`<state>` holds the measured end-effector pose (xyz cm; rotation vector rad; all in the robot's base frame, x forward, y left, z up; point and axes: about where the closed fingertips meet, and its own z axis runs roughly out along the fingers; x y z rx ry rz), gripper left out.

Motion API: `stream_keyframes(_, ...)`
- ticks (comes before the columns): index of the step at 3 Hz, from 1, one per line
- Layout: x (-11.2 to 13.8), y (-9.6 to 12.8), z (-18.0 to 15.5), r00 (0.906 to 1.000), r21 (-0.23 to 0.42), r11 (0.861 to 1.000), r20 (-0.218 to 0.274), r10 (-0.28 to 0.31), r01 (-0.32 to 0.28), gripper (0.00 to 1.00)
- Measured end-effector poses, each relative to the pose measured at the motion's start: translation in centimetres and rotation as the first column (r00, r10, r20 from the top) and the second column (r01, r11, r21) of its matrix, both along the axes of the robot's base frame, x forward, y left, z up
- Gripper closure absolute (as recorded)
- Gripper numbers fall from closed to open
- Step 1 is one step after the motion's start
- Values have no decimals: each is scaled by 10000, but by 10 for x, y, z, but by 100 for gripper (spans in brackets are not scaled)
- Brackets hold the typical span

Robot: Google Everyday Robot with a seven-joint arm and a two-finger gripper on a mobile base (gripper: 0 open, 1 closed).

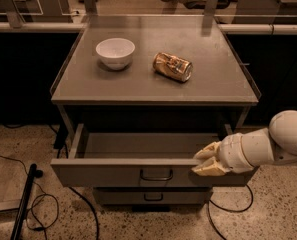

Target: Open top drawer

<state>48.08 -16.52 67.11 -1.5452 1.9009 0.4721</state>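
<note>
We see the top drawer [113, 173] standing well open under the cabinet top [213, 81], our gripper [204, 161] at its front rim, right of the loop handle [156, 175], fingers [208, 152] slightly parted astride that rim, white bowl [115, 52] and can [173, 66] above.

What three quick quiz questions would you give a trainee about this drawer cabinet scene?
1. True or false: the top drawer is pulled out.
2. What lies on its side on the cabinet top? A. a bowl B. a can C. a bottle
3. Fill in: the gripper is at the drawer front's ___ edge, off to one side of the loop handle.
Key: 1 true; 2 B; 3 top.
</note>
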Motion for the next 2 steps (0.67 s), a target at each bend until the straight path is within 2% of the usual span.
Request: stream_keyframes(2,-15,-2,0,9999,10,9999,23,-151,151,100)
